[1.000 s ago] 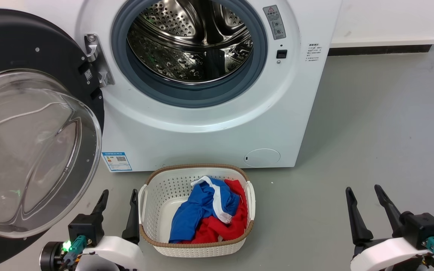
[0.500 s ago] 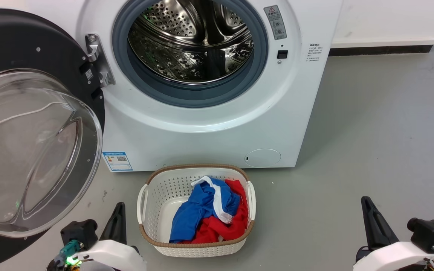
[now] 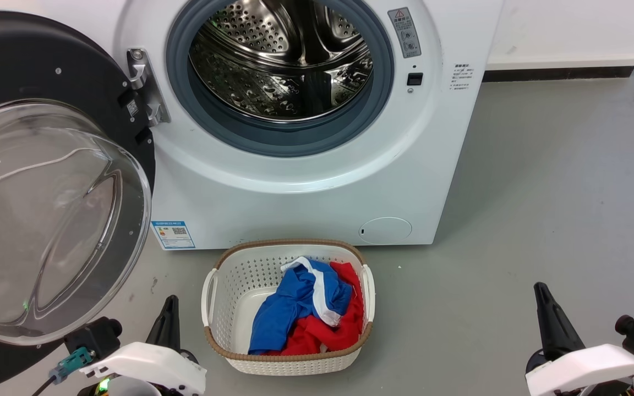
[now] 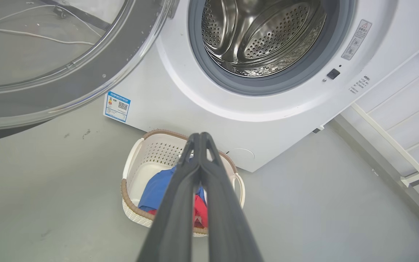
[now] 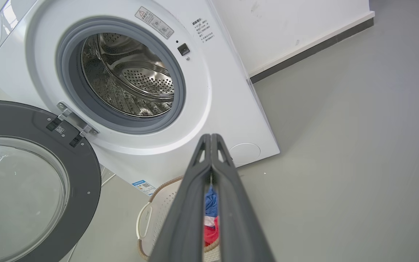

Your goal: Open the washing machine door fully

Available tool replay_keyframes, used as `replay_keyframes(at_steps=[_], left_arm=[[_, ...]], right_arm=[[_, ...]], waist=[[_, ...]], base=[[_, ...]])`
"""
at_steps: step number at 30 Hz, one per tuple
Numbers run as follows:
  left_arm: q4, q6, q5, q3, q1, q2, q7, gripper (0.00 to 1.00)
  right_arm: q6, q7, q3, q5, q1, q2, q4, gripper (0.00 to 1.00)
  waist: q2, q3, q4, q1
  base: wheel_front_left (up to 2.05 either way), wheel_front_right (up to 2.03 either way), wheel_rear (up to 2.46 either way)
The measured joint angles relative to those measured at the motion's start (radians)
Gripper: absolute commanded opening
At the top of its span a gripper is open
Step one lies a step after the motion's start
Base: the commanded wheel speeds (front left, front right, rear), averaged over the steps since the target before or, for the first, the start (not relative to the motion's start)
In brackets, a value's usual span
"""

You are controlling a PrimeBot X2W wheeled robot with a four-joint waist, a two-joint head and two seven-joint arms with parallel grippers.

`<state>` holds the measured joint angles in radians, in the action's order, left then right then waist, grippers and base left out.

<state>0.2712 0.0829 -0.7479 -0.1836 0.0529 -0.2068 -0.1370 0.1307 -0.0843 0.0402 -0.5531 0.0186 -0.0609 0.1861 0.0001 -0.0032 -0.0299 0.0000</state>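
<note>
door [image 3: 47, 209] swung out to the left of the washer [image 3: 295, 187] on its hinge [image 3: 143, 88]; inner face, with black rim and clear glass bowl, turned toward the near side; drum [image 3: 284, 60] and grey gasket [image 3: 278, 140] wholly uncovered. left gripper [image 4: 199, 140] low at the near left, between the door's near edge and the basket [image 3: 209, 297]; whether it clears the door cannot be told from the head view; its two fingers pressed together tip to tip, nothing between them. right gripper [image 5: 211, 140] low at the near right over bare floor [image 3: 542, 192], well apart from door and washer; fingers likewise closed tip to tip and empty. basket on the floor just near of the washer's front, holding blue and red clothes [image 3: 306, 313].

step in hand, as judged: the swing appears done or nearly so; the door stands wide and neither gripper has hold of it; whether the hinge has reached its stop cannot be told. next move, as judged: if travel remains, the left gripper, being the nearer, would rise to the black rim and press it farther left and far about the hinge, closed fingers serving as a pusher, avoiding the glass bowl and the basket; if none remains, both arms need only stand clear of the opening.
</note>
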Motion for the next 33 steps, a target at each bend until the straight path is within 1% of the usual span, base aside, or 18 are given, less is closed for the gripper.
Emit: replay_keyframes(at_steps=[14, 33], left_arm=[[-0.006, -0.04, -0.172, 0.06, 0.013, 0.03, 0.049, 0.0], [-0.01, -0.091, -0.368, 0.128, 0.019, 0.066, 0.108, 0.0]], right_arm=[[0.0, 0.039, 0.014, -0.213, -0.023, 0.002, 0.011, 0.0], [0.0, 0.085, 0.031, -0.452, -0.053, 0.003, 0.024, 0.0]], waist=[[0.0, 0.001, 0.004, 0.0], [0.0, 0.002, 0.01, 0.0001]], base=[[0.0, 0.0, 0.0], [0.0, 0.0, 0.0]])
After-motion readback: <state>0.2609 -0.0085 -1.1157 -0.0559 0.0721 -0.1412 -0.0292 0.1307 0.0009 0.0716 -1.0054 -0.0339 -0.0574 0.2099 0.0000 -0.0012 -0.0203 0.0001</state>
